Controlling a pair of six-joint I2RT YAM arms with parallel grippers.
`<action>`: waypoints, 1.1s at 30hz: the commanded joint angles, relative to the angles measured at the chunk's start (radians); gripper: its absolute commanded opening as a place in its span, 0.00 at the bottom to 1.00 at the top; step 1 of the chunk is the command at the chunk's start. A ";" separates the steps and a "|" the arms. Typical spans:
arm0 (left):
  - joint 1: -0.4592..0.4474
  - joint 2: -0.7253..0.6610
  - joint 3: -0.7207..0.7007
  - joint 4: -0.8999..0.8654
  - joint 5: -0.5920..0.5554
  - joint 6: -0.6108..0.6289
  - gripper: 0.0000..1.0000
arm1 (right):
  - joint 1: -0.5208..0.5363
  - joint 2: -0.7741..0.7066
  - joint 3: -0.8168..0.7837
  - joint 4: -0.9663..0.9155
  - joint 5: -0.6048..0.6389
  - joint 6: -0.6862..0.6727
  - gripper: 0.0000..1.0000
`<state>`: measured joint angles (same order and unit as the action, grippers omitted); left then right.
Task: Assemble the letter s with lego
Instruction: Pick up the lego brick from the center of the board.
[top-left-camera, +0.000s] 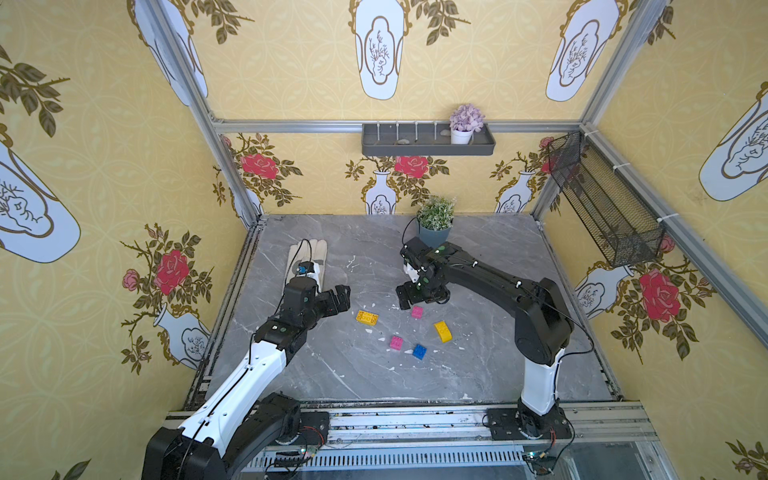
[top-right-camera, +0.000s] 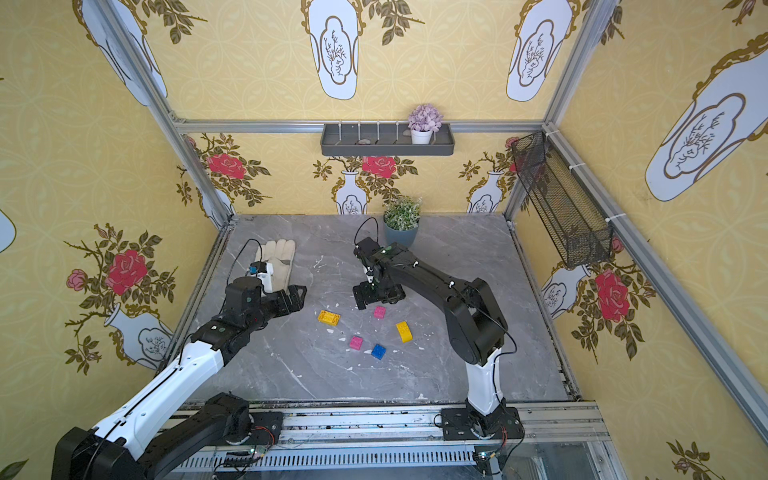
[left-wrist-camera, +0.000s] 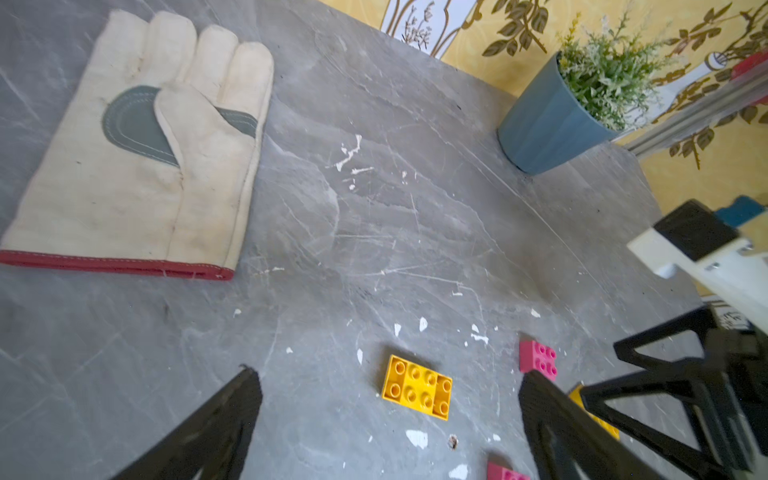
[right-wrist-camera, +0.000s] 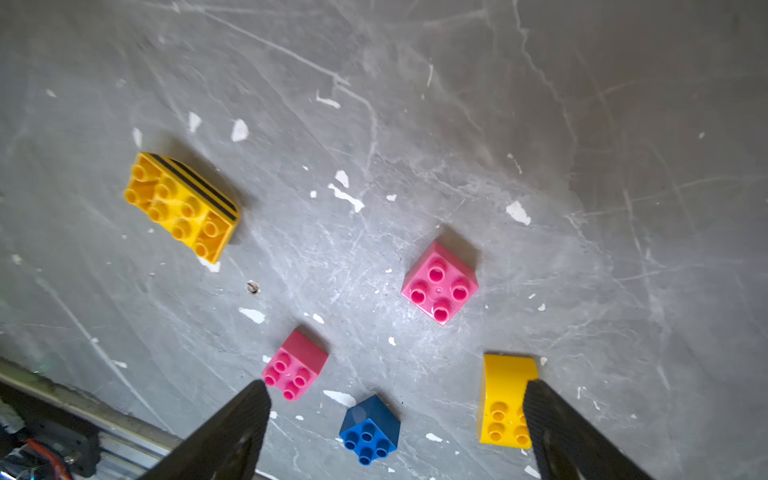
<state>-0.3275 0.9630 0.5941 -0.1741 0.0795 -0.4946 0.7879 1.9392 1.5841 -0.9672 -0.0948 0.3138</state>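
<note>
Cream canvas glove (top-left-camera: 319, 251) lay flat at the far left of the grey table (top-left-camera: 332, 374). Its cuff end was hidden under the left arm's wrist in both top views. Left gripper (top-left-camera: 341, 296) hung with jaws spread and empty, just beside the left yellow brick (top-left-camera: 367, 318), which had two black stripes on one side. Near pink brick (top-left-camera: 396, 343), blue brick (top-left-camera: 419, 351), far pink brick (top-left-camera: 417, 311) and right yellow brick (top-left-camera: 443, 331) sat loose mid-table, none joined. Right gripper (right-wrist-camera: 397, 392) hung spread and empty over them. One finger (right-wrist-camera: 552, 415) covered part of the right yellow brick in the right wrist view.
</note>
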 joint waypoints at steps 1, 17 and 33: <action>0.001 0.007 0.009 -0.025 0.044 -0.006 1.00 | 0.004 0.016 -0.003 0.001 -0.011 -0.046 0.88; 0.001 0.033 -0.002 -0.023 0.033 -0.010 0.99 | -0.096 0.077 -0.050 0.116 -0.233 -0.237 0.83; 0.002 0.022 -0.023 -0.034 0.045 0.008 0.99 | -0.082 0.106 -0.071 0.145 -0.264 -0.215 0.81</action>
<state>-0.3275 0.9863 0.5793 -0.2169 0.1192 -0.4976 0.7017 2.0529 1.5227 -0.8318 -0.3492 0.0864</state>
